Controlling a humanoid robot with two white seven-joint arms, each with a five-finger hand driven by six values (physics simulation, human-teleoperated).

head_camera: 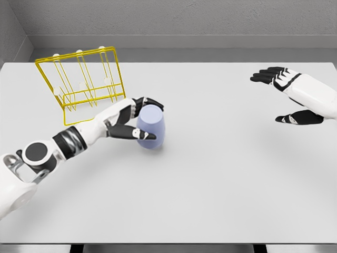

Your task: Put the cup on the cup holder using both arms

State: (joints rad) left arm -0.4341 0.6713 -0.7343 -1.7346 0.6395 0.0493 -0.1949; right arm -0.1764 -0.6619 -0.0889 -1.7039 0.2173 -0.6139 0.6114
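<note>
Left hand (132, 120) fingers (145, 135) around cup (152, 128) — beside yellow cup holder (84, 81)

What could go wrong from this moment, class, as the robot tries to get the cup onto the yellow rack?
1. The left hand wraps the cup only from one side; it may slip when lifted.
2. The cup holder is light wire just behind that arm, so a swing could knock it.
3. The right hand hovers open, far away, offering no support.

Bare simulated test space: plain white table (221, 184), flat grey walls (184, 18), rendered surfaces throughout.
</note>
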